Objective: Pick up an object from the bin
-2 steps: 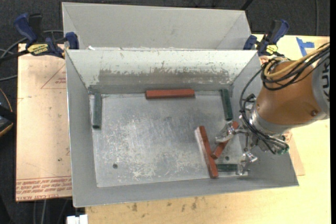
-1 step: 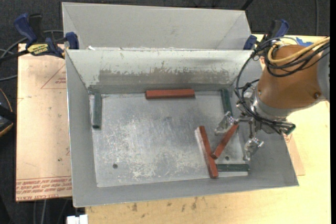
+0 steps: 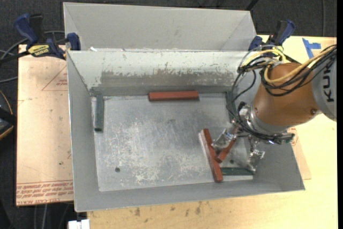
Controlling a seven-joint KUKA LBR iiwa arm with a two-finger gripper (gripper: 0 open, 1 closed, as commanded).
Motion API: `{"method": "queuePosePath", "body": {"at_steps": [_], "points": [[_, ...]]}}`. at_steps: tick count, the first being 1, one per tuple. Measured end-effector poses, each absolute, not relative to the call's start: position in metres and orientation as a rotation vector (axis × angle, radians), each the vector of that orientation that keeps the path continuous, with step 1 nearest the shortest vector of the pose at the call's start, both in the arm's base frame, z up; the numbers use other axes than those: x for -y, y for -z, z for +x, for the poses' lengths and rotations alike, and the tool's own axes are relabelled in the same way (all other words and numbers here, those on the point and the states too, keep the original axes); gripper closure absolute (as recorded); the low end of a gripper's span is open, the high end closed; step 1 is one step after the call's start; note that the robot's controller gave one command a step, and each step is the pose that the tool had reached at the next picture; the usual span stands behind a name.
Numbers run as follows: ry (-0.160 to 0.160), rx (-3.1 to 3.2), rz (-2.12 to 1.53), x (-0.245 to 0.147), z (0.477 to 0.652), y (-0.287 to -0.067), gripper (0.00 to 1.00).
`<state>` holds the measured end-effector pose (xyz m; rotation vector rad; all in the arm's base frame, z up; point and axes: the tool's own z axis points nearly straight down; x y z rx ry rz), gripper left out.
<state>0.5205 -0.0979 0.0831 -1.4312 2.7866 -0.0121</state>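
Observation:
My gripper [image 3: 238, 152] is low in the bin's front right corner, its fingers spread open with a short red-brown piece lying slanted between them. The left fingertip [image 3: 221, 143] sits right beside a long red-brown stick [image 3: 212, 159] that lies slanted from the middle right toward the front wall. Whether it touches the stick I cannot tell. A dark green flat bar [image 3: 236, 171] lies along the front wall, just in front of the right fingertip [image 3: 255, 158], its left end meeting the stick's lower end.
A red-brown bar [image 3: 173, 96] lies along the foot of the back wall. A grey bar [image 3: 98, 113] lies along the left wall. The arm's orange cover and cables hang over the bin's right wall.

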Motion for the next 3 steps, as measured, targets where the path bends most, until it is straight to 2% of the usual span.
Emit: {"method": "queuePosePath", "body": {"at_steps": [1, 3], "points": [[0.003, -2.780, -1.444, 0.0957, 0.5194, -0.0817, 1.00], [-0.001, -2.783, -1.445, 0.0953, 0.5184, -0.0840, 1.00]]}}
